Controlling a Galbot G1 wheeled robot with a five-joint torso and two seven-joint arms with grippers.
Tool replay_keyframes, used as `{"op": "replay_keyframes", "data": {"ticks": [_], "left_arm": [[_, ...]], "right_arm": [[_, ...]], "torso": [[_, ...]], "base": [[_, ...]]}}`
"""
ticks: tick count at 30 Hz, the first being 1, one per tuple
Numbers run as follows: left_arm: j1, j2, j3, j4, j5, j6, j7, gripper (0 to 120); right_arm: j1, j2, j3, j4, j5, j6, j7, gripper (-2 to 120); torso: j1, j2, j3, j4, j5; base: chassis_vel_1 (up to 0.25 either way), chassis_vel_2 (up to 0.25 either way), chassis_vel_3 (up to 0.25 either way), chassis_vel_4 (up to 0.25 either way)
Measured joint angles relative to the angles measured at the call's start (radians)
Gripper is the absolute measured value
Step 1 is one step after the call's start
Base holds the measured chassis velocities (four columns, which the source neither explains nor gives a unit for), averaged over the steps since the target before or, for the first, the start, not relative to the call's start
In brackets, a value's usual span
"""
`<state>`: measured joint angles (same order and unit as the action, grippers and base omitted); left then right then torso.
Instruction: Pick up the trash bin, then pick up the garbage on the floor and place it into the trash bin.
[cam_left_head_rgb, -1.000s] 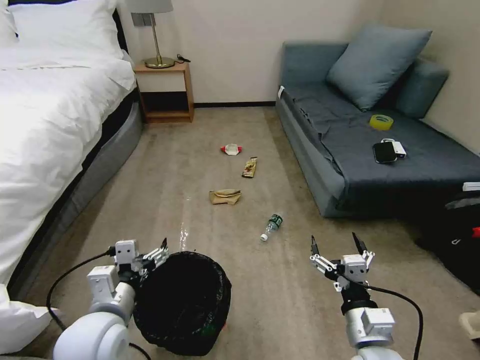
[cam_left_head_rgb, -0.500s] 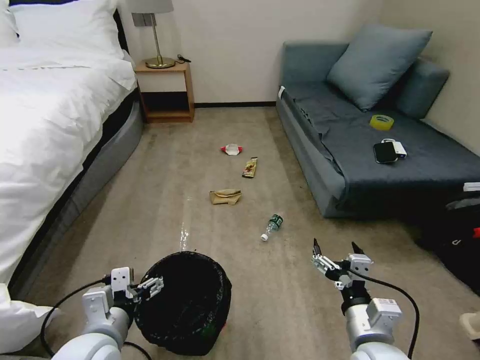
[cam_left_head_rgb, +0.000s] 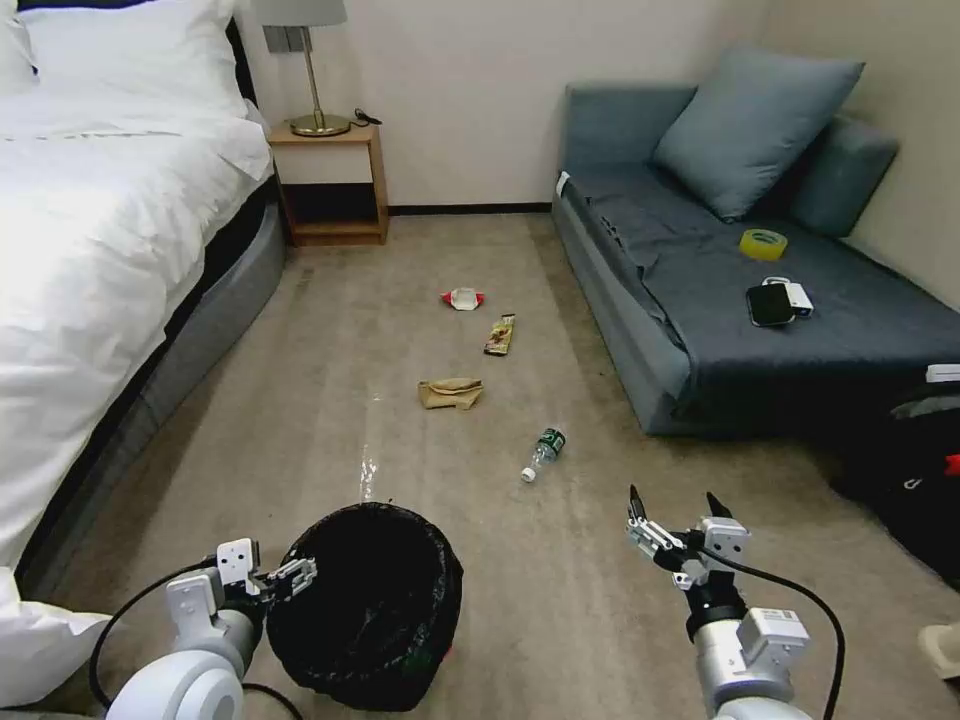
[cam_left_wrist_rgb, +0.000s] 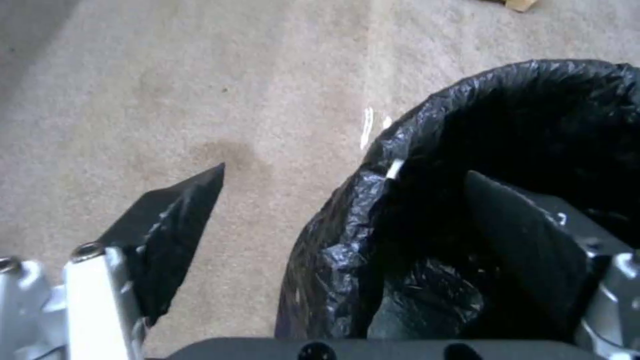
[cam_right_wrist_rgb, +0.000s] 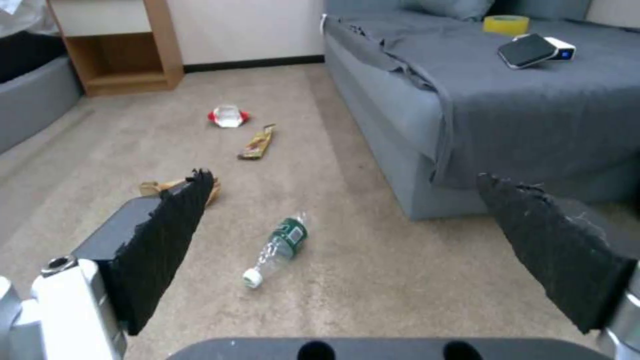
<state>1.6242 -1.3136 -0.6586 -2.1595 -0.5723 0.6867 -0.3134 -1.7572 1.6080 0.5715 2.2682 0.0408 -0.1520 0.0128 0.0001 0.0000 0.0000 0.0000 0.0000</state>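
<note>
Head view has the trash bin (cam_left_head_rgb: 365, 600) as the biggest task thing, sitting upright on the carpet (cam_left_head_rgb: 330, 340) with its black liner open mouth facing up. I'll use it as the landmark for everything else.

Left gripper (cam_left_head_rgb: 285, 578) is right at the bin's left rim. In the left wrist view the jaws are spread wide and straddle the rim: one finger (cam_left_wrist_rgb: 513, 240) is down inside the liner, the other finger (cam_left_wrist_rgb: 170, 227) hangs outside over bare carpet. It isn't clamped on anything, and I can't tell if the inner finger actually touches the bag.

Right gripper (cam_left_head_rgb: 677, 512) hovers off to the right of the bin, well apart from it, jaws wide open and empty, pointed toward the litter.

Garbage, all beyond the bin:
- crumpled brown paper bag (cam_left_head_rgb: 450, 393), straight past the bin, lying flat
- clear plastic bottle (cam_left_head_rgb: 543, 453) with the green label, nearest to the bin and a bit right of it, on its side, long axis slanted, white cap end toward the bin
- brown-gold snack wrapper (cam_left_head_rgb: 500, 335), farther out than the paper bag, long axis running mostly away from the bin
- white packet with red ends (cam_left_head_rgb: 462, 298), farthest from the bin, red ends out to the left and right
</note>
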Motion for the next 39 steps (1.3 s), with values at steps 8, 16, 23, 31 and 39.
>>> {"op": "replay_keyframes", "data": {"ticks": [8, 16, 23, 31, 39], "left_arm": [[-0.012, 0.013, 0.019, 0.04, -0.058, 0.003, -0.007, 58], [-0.019, 0.025, 0.019, 0.049, -0.09, 0.006, -0.01, 32], [-0.027, 0.027, 0.025, 0.056, -0.099, 0.008, -0.005, 7], [-0.032, 0.034, 0.026, 0.059, -0.099, 0.006, 0.012, 5], [-0.036, 0.036, 0.028, 0.045, -0.044, -0.055, 0.098, 5]], "right_arm": [[0.005, 0.0, 0.001, -0.012, -0.008, 0.006, 0.013, 100], [0.014, 0.0, 0.001, -0.022, -0.009, 0.007, 0.022, 100], [0.02, 0.0, 0.0, -0.024, -0.012, 0.007, 0.026, 100], [0.027, 0.0, 0.0, -0.026, -0.014, 0.005, 0.027, 100], [0.032, 0.0, -0.005, -0.031, -0.026, 0.01, 0.027, 100]], "torso": [[0.0, 0.0, 0.0, 0.0, 0.0], [0.0, 0.0, 0.0, 0.0, 0.0001], [0.0, 0.0, 0.0, 0.0, 0.0], [0.0, 0.0, 0.0, 0.0, 0.0], [0.0, 0.0, 0.0, 0.0, 0.0001]], "base": [[0.0, 0.0, 0.0, 0.0], [0.0, 0.0, 0.0, 0.0], [0.0, 0.0, 0.0, 0.0], [0.0, 0.0, 0.0, 0.0], [0.0, 0.0, 0.0, 0.0]]}}
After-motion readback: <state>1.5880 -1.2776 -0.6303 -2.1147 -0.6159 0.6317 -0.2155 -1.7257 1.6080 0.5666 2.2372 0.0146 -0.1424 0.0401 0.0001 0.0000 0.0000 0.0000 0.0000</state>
